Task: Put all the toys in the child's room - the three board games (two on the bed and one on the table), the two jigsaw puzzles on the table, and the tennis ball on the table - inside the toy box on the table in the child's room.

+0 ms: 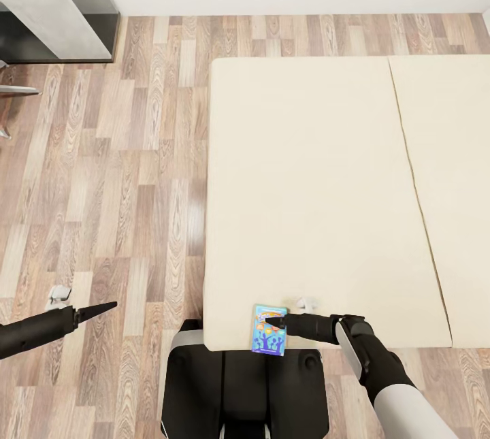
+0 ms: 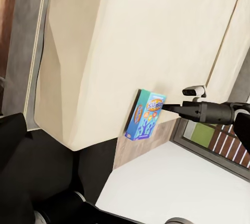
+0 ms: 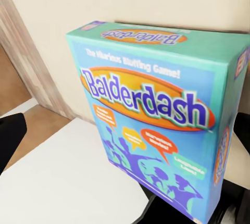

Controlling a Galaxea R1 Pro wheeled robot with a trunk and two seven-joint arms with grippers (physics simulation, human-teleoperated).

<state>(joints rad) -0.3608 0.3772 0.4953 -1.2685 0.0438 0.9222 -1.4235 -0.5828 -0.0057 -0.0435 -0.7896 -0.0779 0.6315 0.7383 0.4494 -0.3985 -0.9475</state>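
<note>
A small blue Balderdash game box [image 1: 269,330] is tilted over the near edge of the beige bed [image 1: 306,187], at about six o'clock in the head view, just ahead of the robot's trunk. The right pincer [image 1: 273,322] reaches in from three o'clock with its tips at the box; whether it grips cannot be told. The left pincer [image 1: 109,305] hangs over the plank floor [image 1: 102,173] at eight o'clock, fingers wide open, holding nothing.

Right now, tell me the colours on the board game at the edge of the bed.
Blue-teal box, orange oval, purple "Balderdash" lettering; clearest in the right wrist view.
</note>
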